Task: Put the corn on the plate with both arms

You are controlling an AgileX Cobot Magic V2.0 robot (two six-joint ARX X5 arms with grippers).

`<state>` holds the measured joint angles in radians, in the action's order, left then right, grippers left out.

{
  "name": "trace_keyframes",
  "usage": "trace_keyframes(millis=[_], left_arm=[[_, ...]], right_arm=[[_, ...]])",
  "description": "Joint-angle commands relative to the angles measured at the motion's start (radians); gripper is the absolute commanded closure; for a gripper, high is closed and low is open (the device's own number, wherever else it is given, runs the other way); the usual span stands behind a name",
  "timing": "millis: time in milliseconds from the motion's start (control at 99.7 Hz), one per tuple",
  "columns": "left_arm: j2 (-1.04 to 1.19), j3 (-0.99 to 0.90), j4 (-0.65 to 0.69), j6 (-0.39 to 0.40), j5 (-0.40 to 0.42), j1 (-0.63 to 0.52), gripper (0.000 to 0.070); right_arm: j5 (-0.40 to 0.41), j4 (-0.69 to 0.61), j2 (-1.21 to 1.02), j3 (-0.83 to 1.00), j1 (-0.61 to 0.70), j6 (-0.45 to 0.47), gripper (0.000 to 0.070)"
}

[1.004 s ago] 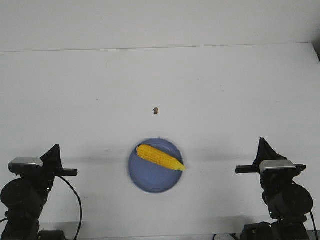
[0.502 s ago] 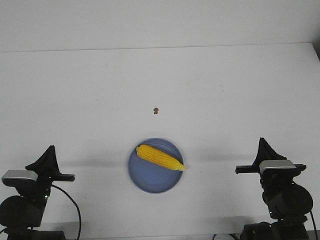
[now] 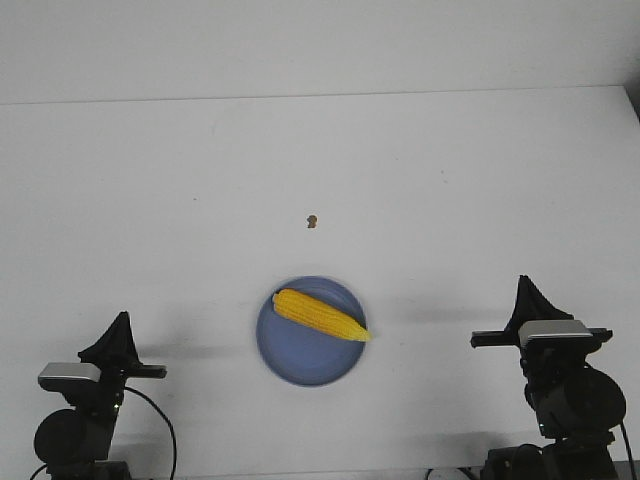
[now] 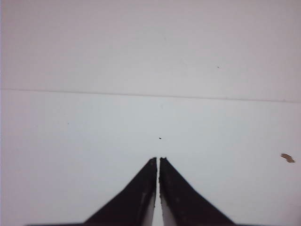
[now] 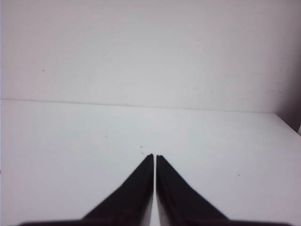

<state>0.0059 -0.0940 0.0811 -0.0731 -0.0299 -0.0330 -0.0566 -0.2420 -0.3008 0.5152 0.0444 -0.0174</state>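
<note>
Ahead of the left gripper [image 4: 157,160], its fingers pressed together, the white table [image 3: 150,200] runs bare to the far wall; only a small brown crumb [image 4: 287,158] lies off toward its inner side. The right gripper [image 5: 154,157], likewise closed, faces open tabletop as well, with the table's edge close on its outer side. Between the two arms, well apart from both, sits the plate [image 3: 290,355] with the corn [image 3: 318,314] across it, the one bulky thing to steer round.
</note>
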Motion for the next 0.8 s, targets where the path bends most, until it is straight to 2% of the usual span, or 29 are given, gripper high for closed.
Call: trace_keyframes(millis=[0, 281, 793], left_arm=[[-0.003, 0.007, 0.026, -0.011, 0.003, 0.001, 0.0688], [-0.003, 0.080, 0.102, -0.022, 0.006, 0.001, 0.0688], [-0.003, 0.080, 0.100, -0.019, 0.005, 0.001, 0.0688]], right_arm=[[-0.003, 0.011, -0.001, 0.006, 0.000, 0.014, 0.0687], [-0.003, 0.010, -0.001, 0.006, 0.000, 0.014, 0.0687], [-0.003, 0.010, -0.001, 0.006, 0.000, 0.014, 0.0687]])
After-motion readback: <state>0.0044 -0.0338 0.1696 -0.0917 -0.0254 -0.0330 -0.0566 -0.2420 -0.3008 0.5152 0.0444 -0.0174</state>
